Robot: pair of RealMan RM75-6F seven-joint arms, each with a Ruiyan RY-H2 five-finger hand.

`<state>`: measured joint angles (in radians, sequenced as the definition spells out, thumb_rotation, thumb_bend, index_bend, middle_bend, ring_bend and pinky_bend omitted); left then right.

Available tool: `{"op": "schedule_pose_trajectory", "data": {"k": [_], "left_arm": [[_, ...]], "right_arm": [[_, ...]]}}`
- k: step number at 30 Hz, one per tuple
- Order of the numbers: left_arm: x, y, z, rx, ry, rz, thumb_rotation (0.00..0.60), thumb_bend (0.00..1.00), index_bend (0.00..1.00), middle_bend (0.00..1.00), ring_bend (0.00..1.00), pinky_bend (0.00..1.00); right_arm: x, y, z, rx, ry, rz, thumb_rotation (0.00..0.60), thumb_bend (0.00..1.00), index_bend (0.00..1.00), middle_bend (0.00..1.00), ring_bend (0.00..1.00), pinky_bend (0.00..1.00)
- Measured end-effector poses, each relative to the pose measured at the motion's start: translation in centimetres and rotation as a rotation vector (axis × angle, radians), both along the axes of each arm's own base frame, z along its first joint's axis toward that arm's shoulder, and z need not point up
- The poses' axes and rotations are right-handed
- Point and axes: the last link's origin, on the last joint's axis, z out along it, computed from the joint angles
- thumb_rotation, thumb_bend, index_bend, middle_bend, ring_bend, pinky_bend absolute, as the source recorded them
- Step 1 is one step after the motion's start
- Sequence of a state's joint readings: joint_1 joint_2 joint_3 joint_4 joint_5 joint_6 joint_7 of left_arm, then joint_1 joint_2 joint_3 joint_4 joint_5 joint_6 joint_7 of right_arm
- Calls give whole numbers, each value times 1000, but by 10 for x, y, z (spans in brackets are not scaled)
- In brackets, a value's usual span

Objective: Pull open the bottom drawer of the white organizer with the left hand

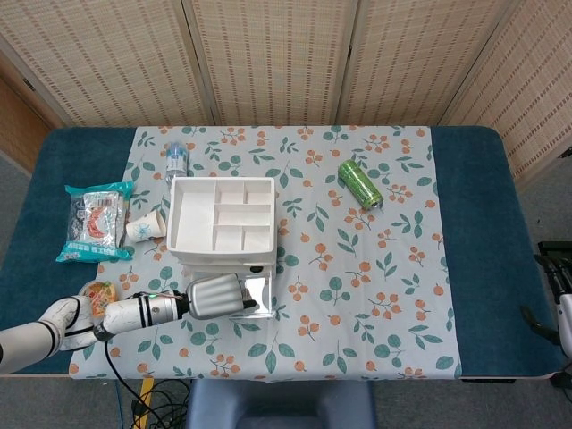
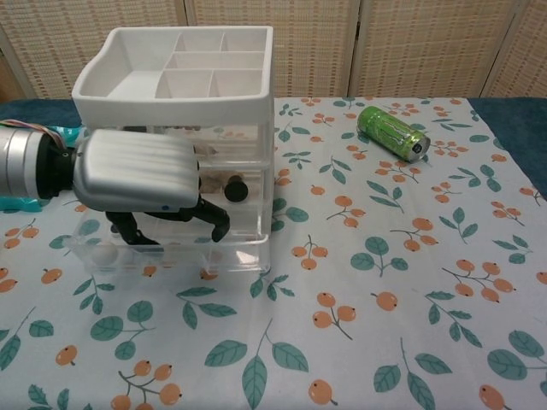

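**Hooking the lowest drawer at the organizer's front**

Sitting toward the left of the floral cloth (image 1: 357,268), the white organizer (image 1: 222,219) has open cloth in front of it and to its right, well apart from the green can (image 1: 360,184). On its left lie a paper cup (image 1: 145,228) just beside it, a snack packet (image 1: 95,222) farther out, and a small bottle (image 1: 176,158) behind. The near table edge (image 1: 500,379) runs close below the left hand.

White divided tray on top, clear drawers beneath; the bottom drawer (image 2: 171,249) stands out well forward of the one above, with small items inside, too blurred to name.

Left hand (image 2: 141,175) covers the drawer fronts, its dark fingers (image 2: 214,220) curled down inside the bottom drawer, behind its front lip. Right hand (image 1: 559,295) shows only partly at the right frame edge, off the table; whether it is spread or closed cannot be told.
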<state>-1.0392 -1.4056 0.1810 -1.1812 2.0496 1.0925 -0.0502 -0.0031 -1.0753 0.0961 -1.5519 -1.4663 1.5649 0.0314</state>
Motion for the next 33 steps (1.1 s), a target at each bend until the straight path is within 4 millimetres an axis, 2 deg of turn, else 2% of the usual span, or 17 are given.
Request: {"op": "schedule_pose_trajectory", "data": {"k": [23,33], "left_arm": [[6,0,-3,-39,46,-63,600,159,414,926,967,1000],[8,2,-7,-43,63,-85,600,159,458,925,967,1000]], "right_arm": [[-1,2,0,-8,-1,-11,600,279,125,177,178,168],[-2,2,0,-13,-1,-16,600,279,125,177,178,168]]}}
